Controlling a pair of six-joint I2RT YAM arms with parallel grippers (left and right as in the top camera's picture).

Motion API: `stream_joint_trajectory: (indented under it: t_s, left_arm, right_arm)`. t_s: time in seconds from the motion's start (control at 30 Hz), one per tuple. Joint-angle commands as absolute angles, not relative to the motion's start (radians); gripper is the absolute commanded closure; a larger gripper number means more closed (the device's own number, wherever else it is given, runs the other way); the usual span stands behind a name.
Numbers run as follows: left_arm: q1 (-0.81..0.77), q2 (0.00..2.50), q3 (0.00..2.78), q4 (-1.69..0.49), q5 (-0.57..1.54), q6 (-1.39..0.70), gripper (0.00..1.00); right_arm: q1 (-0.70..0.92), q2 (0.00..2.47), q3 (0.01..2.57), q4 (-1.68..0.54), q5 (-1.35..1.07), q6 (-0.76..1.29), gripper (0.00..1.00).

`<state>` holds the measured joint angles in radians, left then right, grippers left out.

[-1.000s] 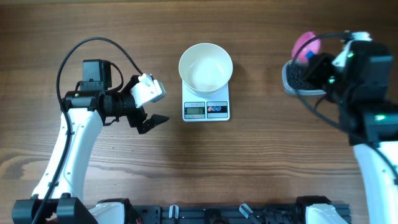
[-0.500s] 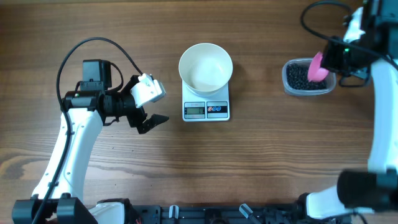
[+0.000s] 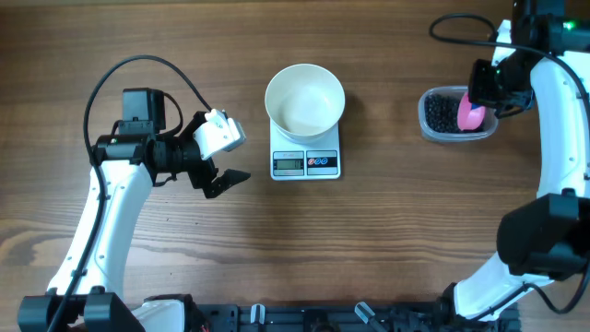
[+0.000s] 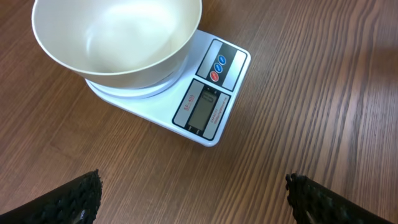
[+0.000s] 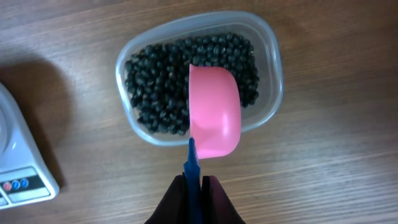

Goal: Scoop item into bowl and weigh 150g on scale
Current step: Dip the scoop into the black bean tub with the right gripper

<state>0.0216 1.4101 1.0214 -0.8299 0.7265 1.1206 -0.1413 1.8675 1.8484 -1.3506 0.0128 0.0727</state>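
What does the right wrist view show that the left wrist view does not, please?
Only the right wrist view shows the clear tub of black beads and the pink scoop over it, held by the right gripper, jaws shut on the blue handle. Only the left wrist view shows the empty white bowl and the left gripper, jaws wide open. Both show the scale and the wooden table.

The only lettering is on the scale (image 4: 186, 121), seen from the left wrist: a short reddish line of print along the left edge of its grey display (image 4: 206, 112), apparently "SF-400", and another small line of print along the right edge. The display's digits and the marks on the round buttons (image 4: 219, 67) are too small to read.
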Motion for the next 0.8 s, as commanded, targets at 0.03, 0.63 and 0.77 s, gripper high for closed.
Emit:
stream_joint_trajectory:
  t_s: [0.03,0.63,0.77]
  left_arm:
    - [0.024,1.414,1.027,-0.83,0.731,1.114,0.0]
    - [0.024,1.414,1.027,-0.83,0.731,1.114,0.0]
    - [0.024,1.414,1.027,-0.83,0.731,1.114,0.0]
  right_arm:
    - [-0.146,1.935,1.856,-1.318,-0.019,0.052,0.96]
    - [-0.351,2.037,1.85,-1.342,-0.472,-0.059,0.96]
    - [-0.379,2.037,1.85,-1.374,-0.55,-0.11,0.96]
